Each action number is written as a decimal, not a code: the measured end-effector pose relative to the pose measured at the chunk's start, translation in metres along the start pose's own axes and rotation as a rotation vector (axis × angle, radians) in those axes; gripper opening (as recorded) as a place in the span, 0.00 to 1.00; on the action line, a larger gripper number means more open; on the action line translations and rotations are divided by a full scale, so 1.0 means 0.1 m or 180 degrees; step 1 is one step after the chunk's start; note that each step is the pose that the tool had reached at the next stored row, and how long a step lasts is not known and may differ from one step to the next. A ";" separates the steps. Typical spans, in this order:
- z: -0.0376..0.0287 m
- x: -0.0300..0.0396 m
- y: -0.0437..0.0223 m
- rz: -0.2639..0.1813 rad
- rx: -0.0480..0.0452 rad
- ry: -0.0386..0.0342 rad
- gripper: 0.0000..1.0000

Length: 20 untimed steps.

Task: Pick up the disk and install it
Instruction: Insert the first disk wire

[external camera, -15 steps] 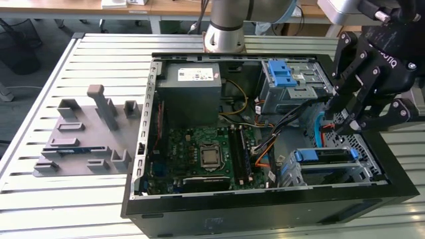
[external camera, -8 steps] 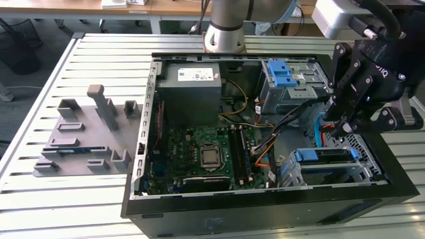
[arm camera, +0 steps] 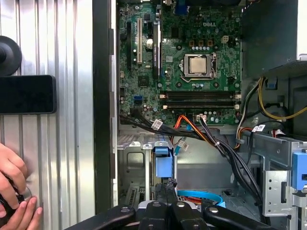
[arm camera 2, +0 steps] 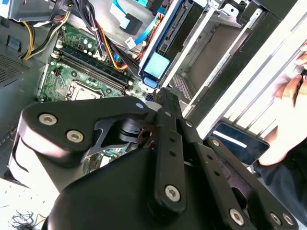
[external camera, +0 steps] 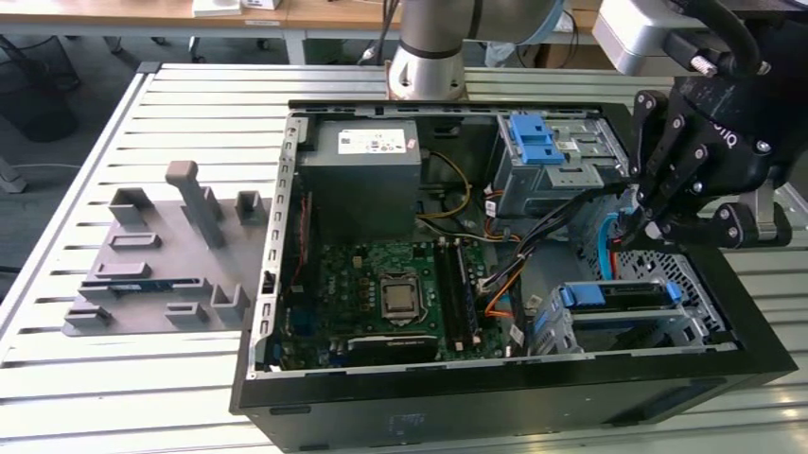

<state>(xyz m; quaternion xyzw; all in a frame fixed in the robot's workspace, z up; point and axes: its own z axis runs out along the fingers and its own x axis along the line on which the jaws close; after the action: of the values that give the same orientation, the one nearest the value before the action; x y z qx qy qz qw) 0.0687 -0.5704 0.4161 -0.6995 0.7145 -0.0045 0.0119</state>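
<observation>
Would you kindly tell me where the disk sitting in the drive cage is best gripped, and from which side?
Probably by its blue bracket along the exposed narrow edge, coming from the open side of the case. The disk stands on edge in the drive cage, whose metal walls cover its broad faces.

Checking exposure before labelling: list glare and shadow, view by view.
Exterior view: table slats gleam pale, computer case interior shaded. Second wrist view: black gripper hides the foreground, table slats glare white. First wrist view: motherboard evenly lit.
</observation>
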 end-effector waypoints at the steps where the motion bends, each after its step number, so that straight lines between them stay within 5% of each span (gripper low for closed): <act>1: 0.007 0.000 0.000 0.0000 0.0000 0.0000 0.11; 14: 0.036 0.000 0.001 0.0000 0.0000 0.0000 0.11; 20: 0.037 0.000 0.001 0.0000 0.0000 0.0000 0.25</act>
<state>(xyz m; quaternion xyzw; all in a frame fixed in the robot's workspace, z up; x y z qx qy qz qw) 0.0687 -0.5704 0.4124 -0.6995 0.7145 -0.0045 0.0119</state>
